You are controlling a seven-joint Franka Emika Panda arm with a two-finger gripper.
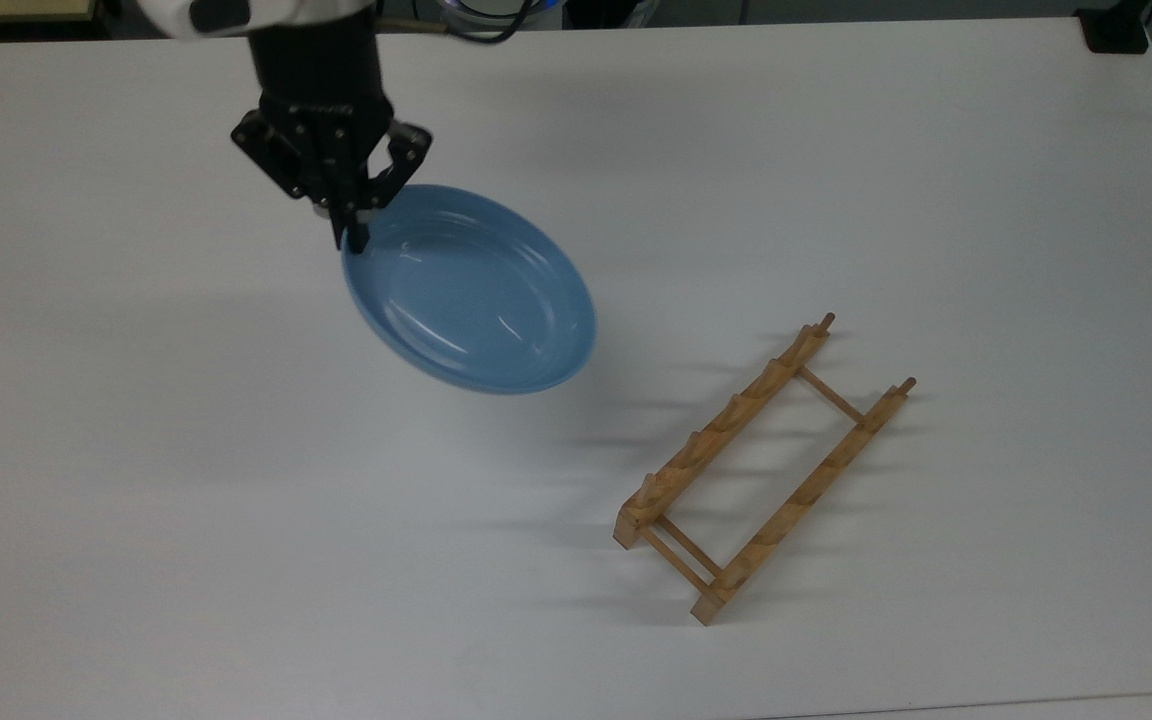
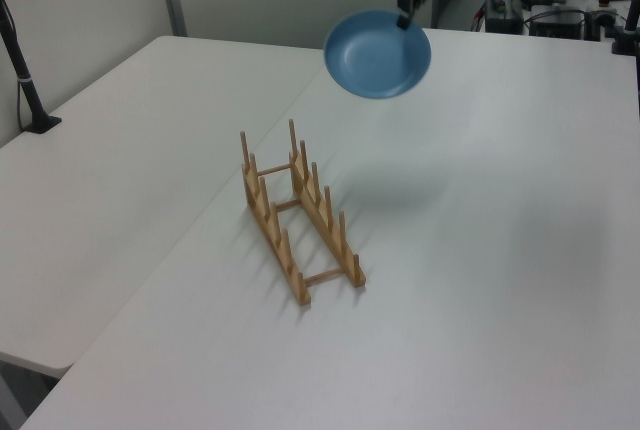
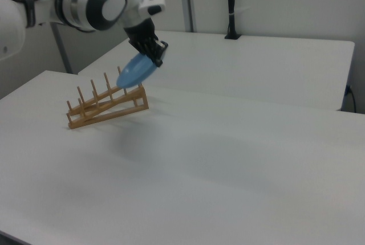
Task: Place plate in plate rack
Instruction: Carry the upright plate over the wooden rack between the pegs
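My gripper (image 1: pixel 353 228) is shut on the rim of the light-blue plate (image 1: pixel 471 295), which hangs tilted in the air well above the white table (image 1: pixel 836 150). In the left view the plate (image 2: pixel 378 54) floats high above the table with the gripper (image 2: pixel 406 18) clamped on its upper edge. The right view has the gripper (image 3: pixel 155 56) holding the plate (image 3: pixel 135 70) slanted, in front of the rack. The wooden plate rack (image 1: pixel 762 470) stands with nothing in it toward the top view's lower right, also seen as the plate rack (image 2: pixel 296 212) and the plate rack (image 3: pixel 106 106).
A black post base (image 1: pixel 1116 30) sits at the table's far corner in the top view. A second white table (image 2: pixel 120 150) adjoins on the left view's left, with a black stand (image 2: pixel 25 80) on it.
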